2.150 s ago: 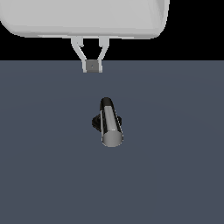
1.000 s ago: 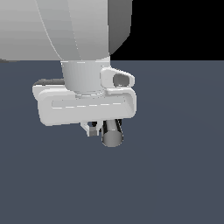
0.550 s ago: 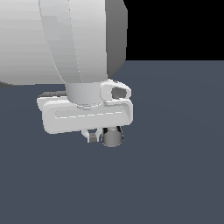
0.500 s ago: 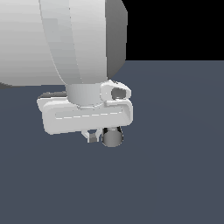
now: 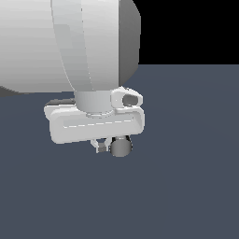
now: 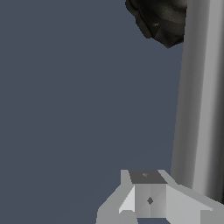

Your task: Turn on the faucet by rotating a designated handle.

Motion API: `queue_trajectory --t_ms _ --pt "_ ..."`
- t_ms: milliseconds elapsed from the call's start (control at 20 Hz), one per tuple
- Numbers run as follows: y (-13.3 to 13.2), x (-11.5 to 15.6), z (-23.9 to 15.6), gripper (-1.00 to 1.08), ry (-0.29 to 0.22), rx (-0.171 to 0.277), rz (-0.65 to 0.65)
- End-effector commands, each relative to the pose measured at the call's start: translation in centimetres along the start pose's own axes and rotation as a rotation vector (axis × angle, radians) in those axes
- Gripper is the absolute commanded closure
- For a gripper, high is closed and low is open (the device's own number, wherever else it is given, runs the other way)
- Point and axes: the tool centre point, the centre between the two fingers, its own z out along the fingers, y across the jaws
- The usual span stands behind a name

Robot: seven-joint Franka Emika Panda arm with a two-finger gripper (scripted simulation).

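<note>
The handle (image 6: 199, 100) is a smooth grey metal bar, so I judge it rigid, hard and slippery; squeezing it looks pointless, and I'd rather push sideways against it out near the free end for leverage, away from the pivot. In the wrist view its long axis runs straight down the frame, from the black ribbed base (image 6: 159, 19) toward my finger (image 6: 148, 197). In the exterior view I only get its flat round end (image 5: 121, 147), facing the camera, so the bar points roughly at that camera. The faucet (image 5: 122, 144) sits low on the dark grey floor (image 5: 186, 186), tucked under the white hand of the arm (image 5: 95, 123), near the middle of the exterior view. The gripper (image 5: 109, 145) is down at the bar; one finger shows just beside the handle, touching or nearly so, hard to say. The other finger is hidden, so I cannot tell if the jaws are spread or closed. Step in hand, my guess: set up for a side push.
</note>
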Motion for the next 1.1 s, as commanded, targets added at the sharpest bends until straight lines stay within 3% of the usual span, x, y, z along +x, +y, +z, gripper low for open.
queue_trajectory --t_ms 0,1050 --pt "1.7 0.2 0.0 1.08 0.002 -0.001 0.012" --pt "11.4 0.8 0.1 1.08 0.002 -0.001 0.012"
